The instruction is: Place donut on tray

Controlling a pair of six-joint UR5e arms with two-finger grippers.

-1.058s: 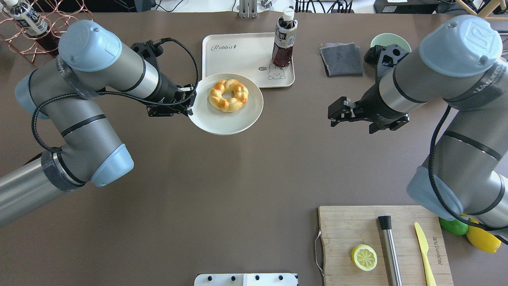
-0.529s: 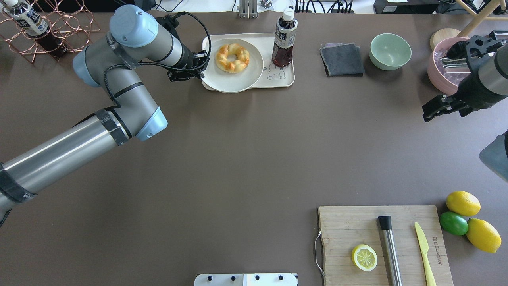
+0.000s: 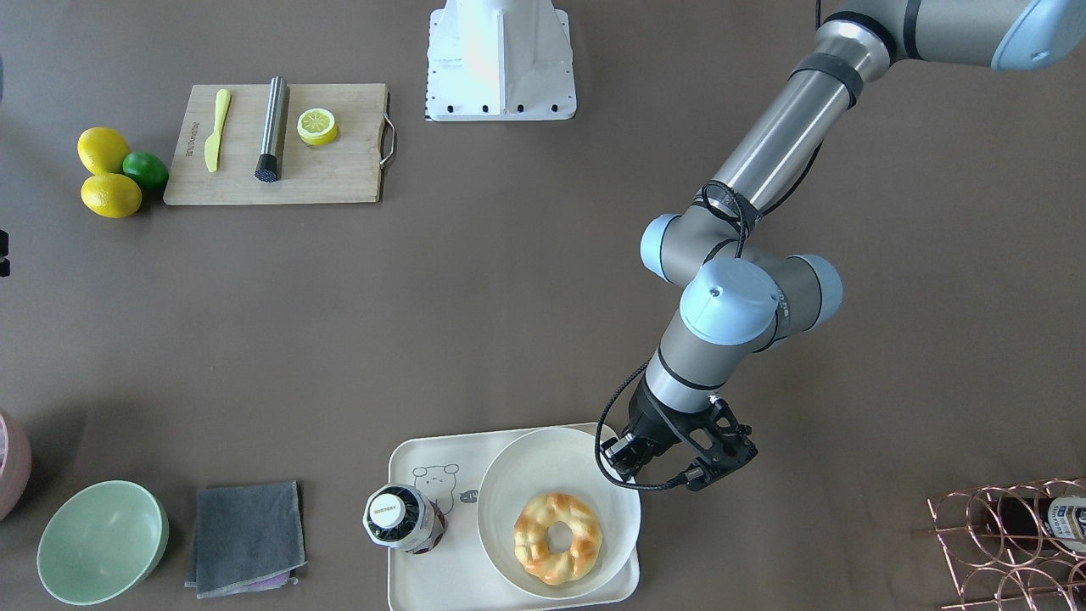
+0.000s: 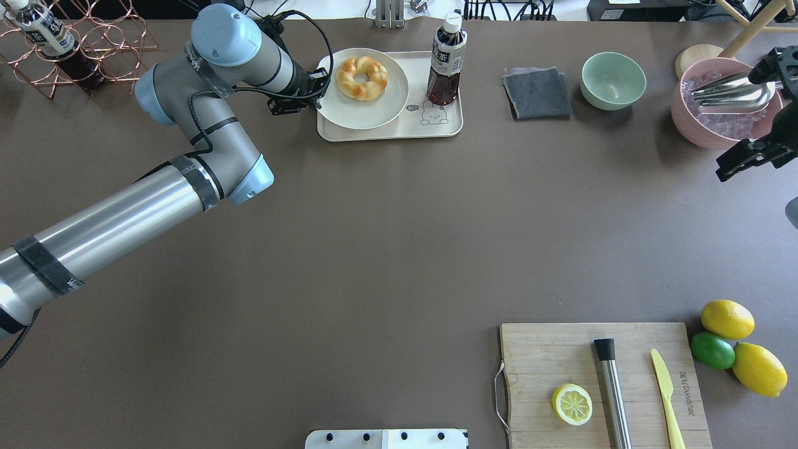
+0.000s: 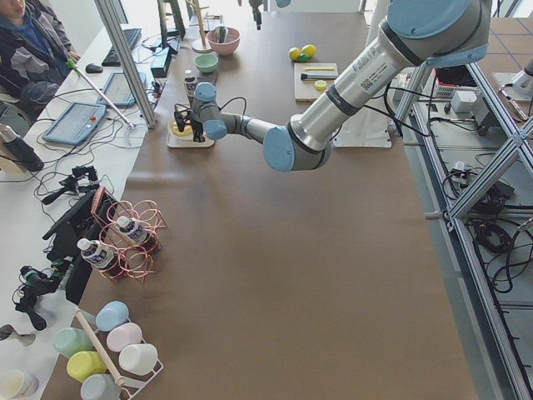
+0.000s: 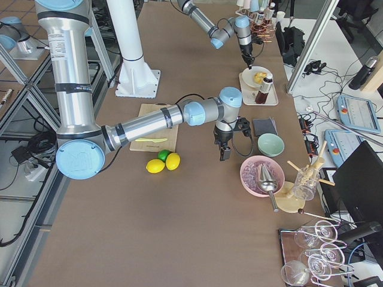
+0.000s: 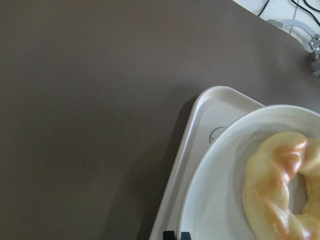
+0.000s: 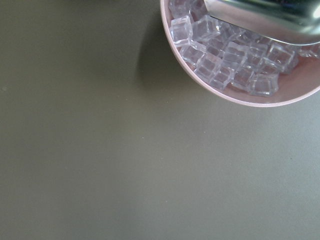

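The donut (image 4: 361,78), a twisted golden ring, lies on a round white plate (image 4: 374,115). The plate rests on the left half of the cream tray (image 4: 436,125). My left gripper (image 4: 317,96) is shut on the plate's left rim. In the front view the donut (image 3: 557,537), the plate (image 3: 526,462) and the tray (image 3: 433,560) show at the bottom, with my left gripper (image 3: 624,471) at the plate's edge. The left wrist view shows the donut (image 7: 280,190) and the tray's corner (image 7: 200,115). My right gripper (image 4: 723,171) is open and empty at the far right.
A dark bottle (image 4: 446,62) stands on the tray's right half. A grey cloth (image 4: 537,93), a green bowl (image 4: 613,80) and a pink bowl of ice (image 4: 723,118) lie to the right. A cutting board (image 4: 542,374) sits front right. A wire rack (image 4: 93,37) stands back left.
My left gripper has carried the plate with the donut away from me and onto the tray. My right arm has pulled back to the far right, beside the pink bowl.
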